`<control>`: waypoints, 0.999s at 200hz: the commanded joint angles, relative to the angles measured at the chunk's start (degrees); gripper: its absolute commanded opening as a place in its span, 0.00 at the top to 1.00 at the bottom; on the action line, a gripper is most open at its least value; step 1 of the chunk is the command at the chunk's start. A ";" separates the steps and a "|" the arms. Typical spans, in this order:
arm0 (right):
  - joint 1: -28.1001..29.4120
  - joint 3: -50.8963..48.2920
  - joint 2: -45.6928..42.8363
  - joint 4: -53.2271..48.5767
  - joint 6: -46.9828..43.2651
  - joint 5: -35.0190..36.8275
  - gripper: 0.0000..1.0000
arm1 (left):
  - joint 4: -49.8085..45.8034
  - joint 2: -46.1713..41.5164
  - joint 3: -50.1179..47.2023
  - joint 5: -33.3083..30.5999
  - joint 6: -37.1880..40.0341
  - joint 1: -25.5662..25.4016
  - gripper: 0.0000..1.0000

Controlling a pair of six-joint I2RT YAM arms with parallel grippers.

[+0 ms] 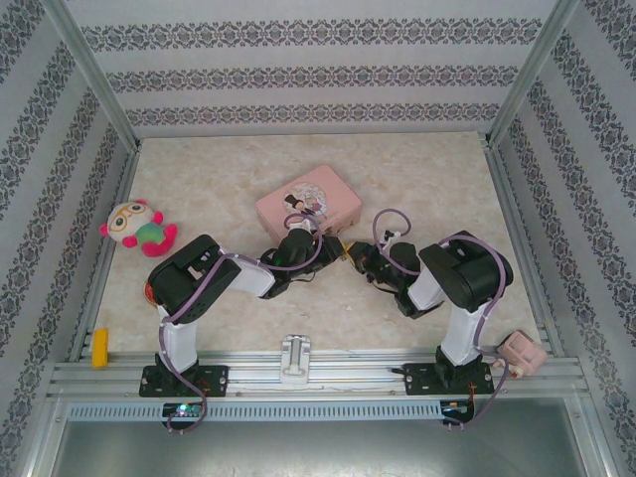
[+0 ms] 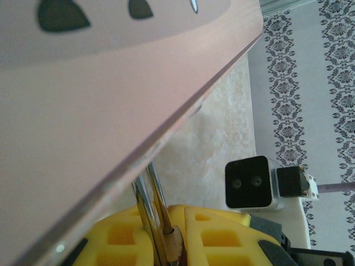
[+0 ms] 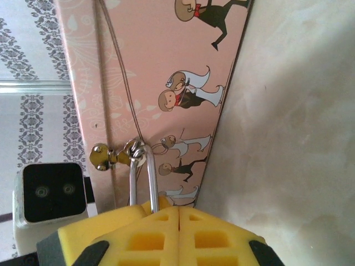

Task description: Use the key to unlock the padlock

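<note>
The pink tin lies mid-table. The brass padlock hangs from its front. In the right wrist view its silver shackle passes through the tin's brass hasp. My left gripper comes in from the left, and its yellow fingers are shut on the padlock body, just below the tin's edge. My right gripper faces it from the right, with its jaws pressed together right under the shackle. The key is hidden.
A plush toy sits at the left wall. A yellow block and a white fixture rest on the front rail, and a pink device sits at the right end. Patterned walls enclose the table. Each wrist camera shows close to the other.
</note>
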 commanded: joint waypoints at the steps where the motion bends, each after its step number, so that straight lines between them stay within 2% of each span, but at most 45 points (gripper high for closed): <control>1: 0.34 -2.76 -2.84 0.71 -4.80 0.33 0.88 | -2.60 -0.04 1.02 6.29 -6.00 -1.16 0.93; 72: 2.65 -7.14 -13.77 -13.40 -16.97 4.45 0.87 | -8.26 -1.24 2.57 6.72 -5.80 -0.16 0.97; 87: 3.77 -6.26 -18.66 -21.28 -20.87 5.88 0.85 | -8.46 -1.01 3.05 7.03 -6.26 0.00 0.96; 101: 5.86 -4.05 -25.35 -34.77 -25.68 9.50 0.85 | -8.65 -0.89 3.49 7.46 -6.64 0.19 0.96; 123: 11.59 2.97 -38.06 -63.22 -36.09 22.46 0.78 | -9.38 -0.82 3.92 7.91 -7.05 0.36 0.96; 134: 13.45 6.16 -42.57 -72.54 -40.22 27.76 0.75 | -9.59 -0.94 4.03 8.12 -7.20 0.47 0.96; 168: 14.49 9.06 -50.45 -83.83 -48.86 31.48 0.71 | -8.97 -0.55 4.49 9.67 -8.95 0.99 0.96; 177: 15.20 10.18 -50.94 -86.21 -50.81 32.56 0.68 | -8.84 -0.55 4.60 10.22 -9.22 1.16 0.96; 200: 17.72 13.56 -49.36 -90.75 -55.66 35.18 0.68 | -10.48 -0.69 5.14 11.37 -9.84 1.30 0.96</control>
